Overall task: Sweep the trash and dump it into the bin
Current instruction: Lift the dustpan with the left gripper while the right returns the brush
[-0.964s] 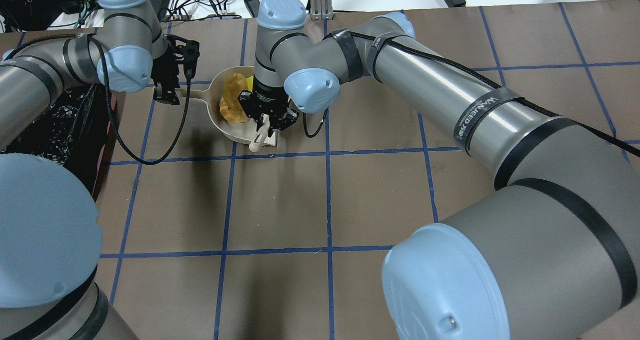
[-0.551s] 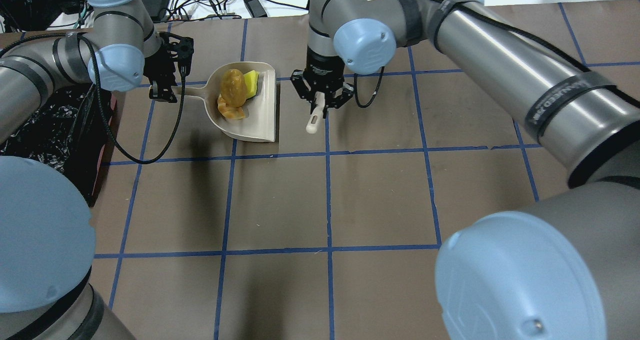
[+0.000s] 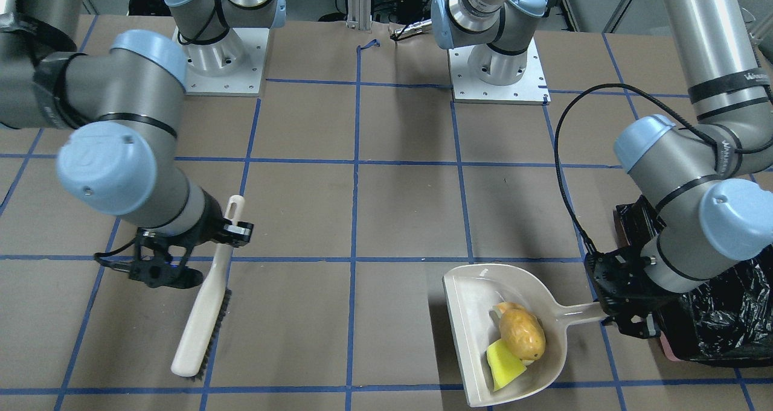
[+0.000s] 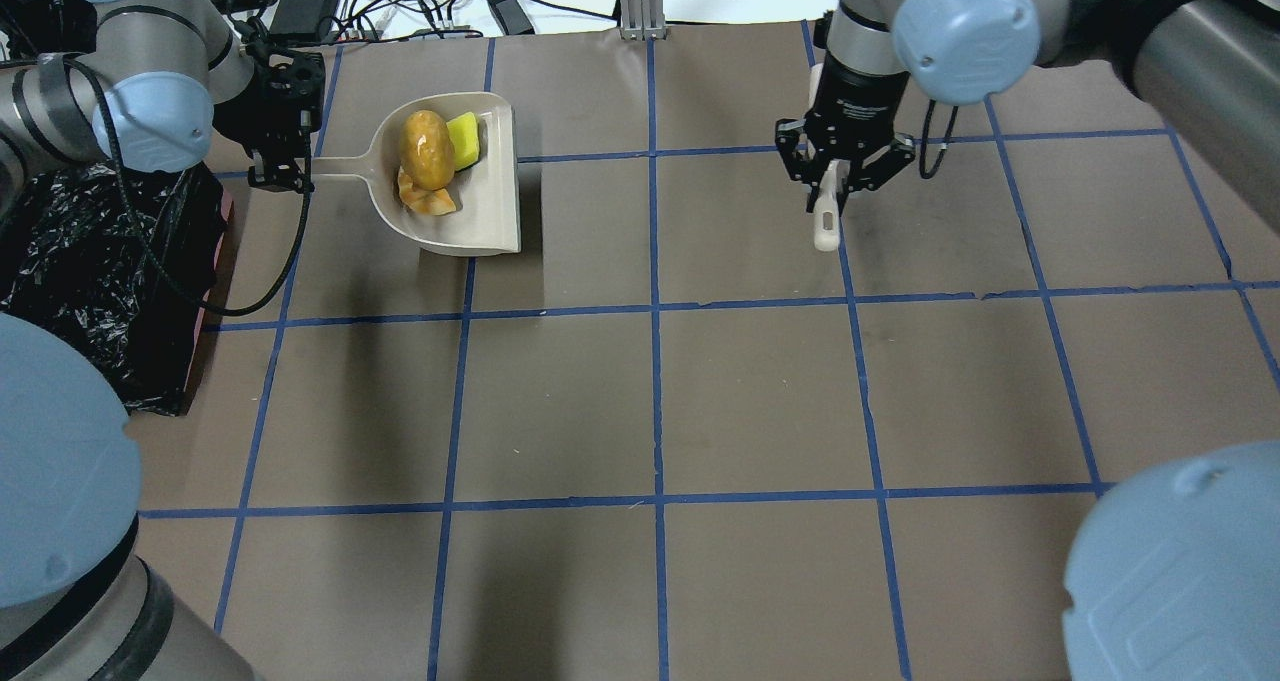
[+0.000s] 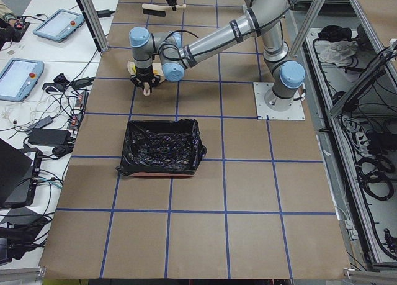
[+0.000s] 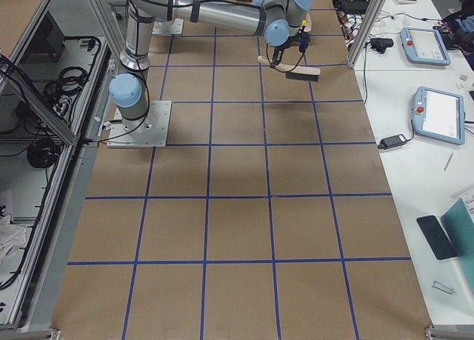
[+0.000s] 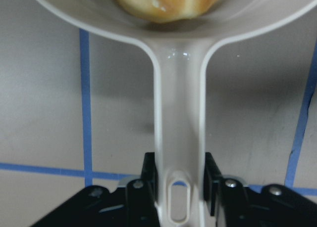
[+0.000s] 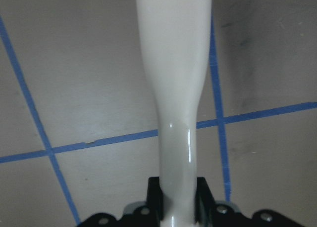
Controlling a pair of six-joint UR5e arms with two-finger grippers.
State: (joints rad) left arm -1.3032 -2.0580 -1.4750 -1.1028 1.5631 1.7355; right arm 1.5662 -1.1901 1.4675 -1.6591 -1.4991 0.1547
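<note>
The trash lies in a cream dustpan (image 4: 490,216): a brown potato lump (image 4: 427,148), a yellow wedge (image 4: 464,140) and a tan peel (image 4: 425,199). My left gripper (image 4: 280,173) is shut on the dustpan handle (image 7: 178,138), its fingers (image 7: 148,182) on both sides. The bin (image 4: 90,261), lined with black plastic, stands just left of that gripper. My right gripper (image 4: 838,183) is shut on the handle of a cream brush (image 3: 202,320), far to the right of the dustpan. In the front view the bristles hang well above the table. The handle fills the right wrist view (image 8: 173,88).
The table (image 4: 650,401) is brown paper with a blue tape grid. Cables and power bricks (image 4: 400,1) lie beyond its far edge. The bin (image 5: 162,145) sits at the table's left side. Both arm bases (image 3: 495,67) stand at the near edge.
My right gripper has carried the brush away from the dustpan, far to the right. My left gripper has drawn the dustpan with the trash a little left and back, toward the bin.
</note>
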